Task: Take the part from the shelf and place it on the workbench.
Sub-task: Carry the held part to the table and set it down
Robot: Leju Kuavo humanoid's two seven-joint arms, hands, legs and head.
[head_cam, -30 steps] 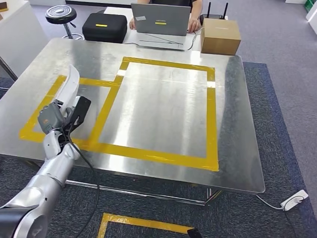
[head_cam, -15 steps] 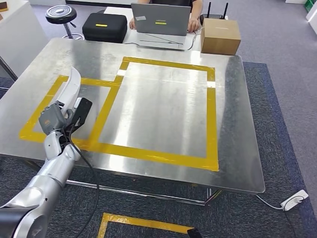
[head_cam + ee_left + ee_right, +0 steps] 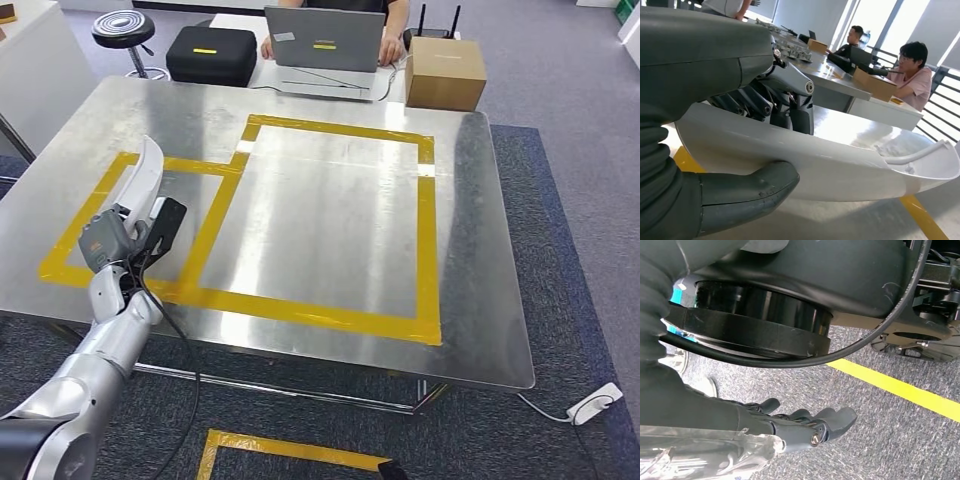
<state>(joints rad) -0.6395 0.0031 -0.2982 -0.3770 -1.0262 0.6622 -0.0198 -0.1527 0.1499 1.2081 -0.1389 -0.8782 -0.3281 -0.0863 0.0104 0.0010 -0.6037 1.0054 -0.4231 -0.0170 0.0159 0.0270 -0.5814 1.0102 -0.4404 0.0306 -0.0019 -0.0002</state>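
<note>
A: Head view: the left hand (image 3: 113, 238) grips the white part (image 3: 142, 183) over the table's (image 3: 483, 300) left end, fingers (image 3: 753, 192) wrapped round it. Barely moved since a second ago; not yet set down.

B: The right hand (image 3: 810, 427) hangs, fingers loosely extended, holding nothing. Laptop (image 3: 324, 40) and cardboard box (image 3: 444, 72) sit beyond the far edge, close together.

Left hand (image 3: 113, 240) hides lower part (image 3: 142, 185); person (image 3: 392, 45) cropped.

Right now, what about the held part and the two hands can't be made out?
- White part: its lower end, hidden behind the left robot hand in the head view.
- Whether the part touches the workbench: unclear, both views.
- Right robot hand: fingers only partly seen, wrist cover blocks them.
</note>
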